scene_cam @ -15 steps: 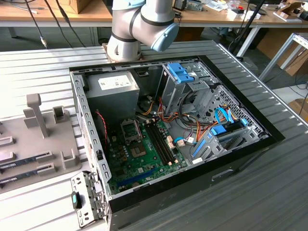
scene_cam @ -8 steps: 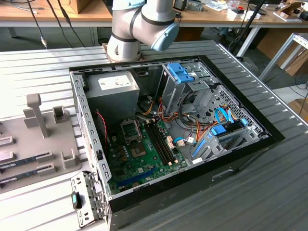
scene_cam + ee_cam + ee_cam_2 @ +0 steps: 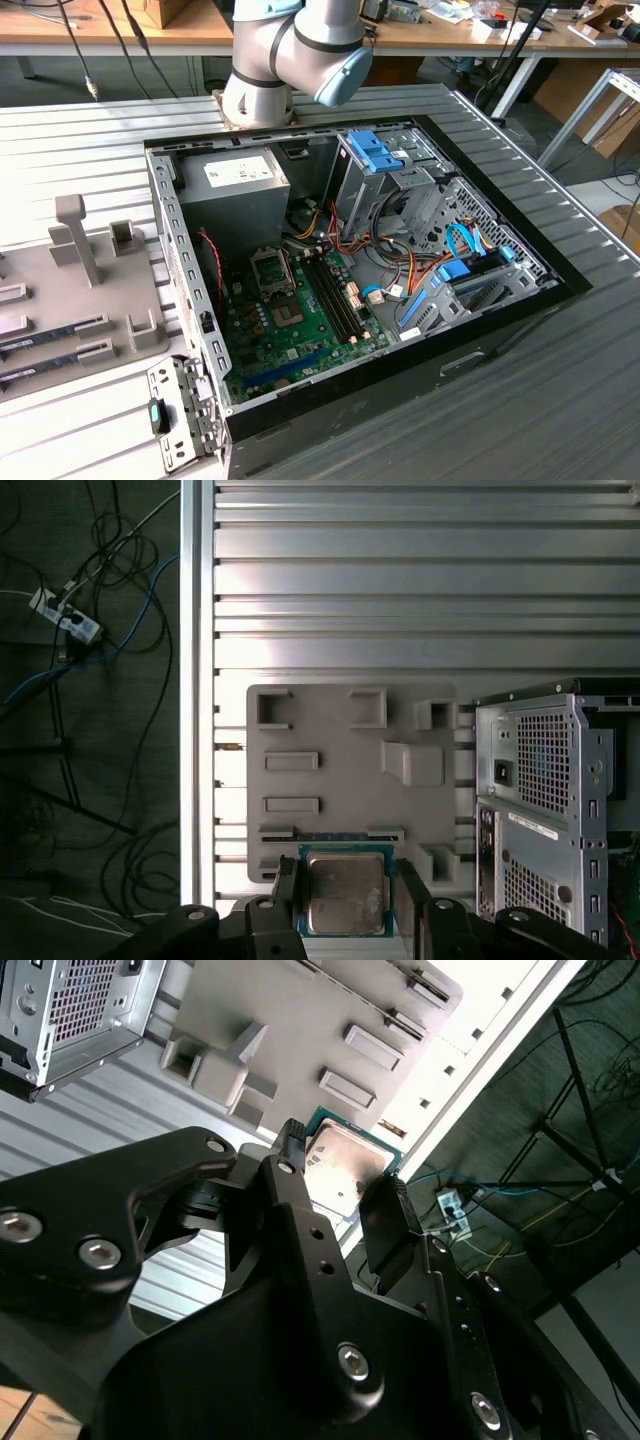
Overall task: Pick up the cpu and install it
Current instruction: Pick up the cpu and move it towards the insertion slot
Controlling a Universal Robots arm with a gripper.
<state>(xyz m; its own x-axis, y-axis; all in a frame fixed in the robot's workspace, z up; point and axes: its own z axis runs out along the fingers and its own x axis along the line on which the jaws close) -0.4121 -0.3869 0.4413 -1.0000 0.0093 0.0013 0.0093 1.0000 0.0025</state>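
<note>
In the exterior view I see the arm (image 3: pixel 290 50) at the far rim of the open computer case (image 3: pixel 168 230), with the black socket frame (image 3: pixel 272 270) on its motherboard (image 3: pixel 300 325). In the second wrist view my gripper (image 3: pixel 338 1170) is clamped on the cpu (image 3: pixel 345 1160), whose silver top faces the camera. In the first wrist view the fingers (image 3: pixel 285 890) press two opposite edges. The cpu is square with no long axis, its sides parallel to the fingers, and the grey tray (image 3: pixel 350 740) lies beyond the fingertips

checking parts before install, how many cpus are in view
1. The cpu is clamped in the gripper, above the grey tray, in both wrist views. The black socket in the open case looks empty; another could lie hidden.
</note>
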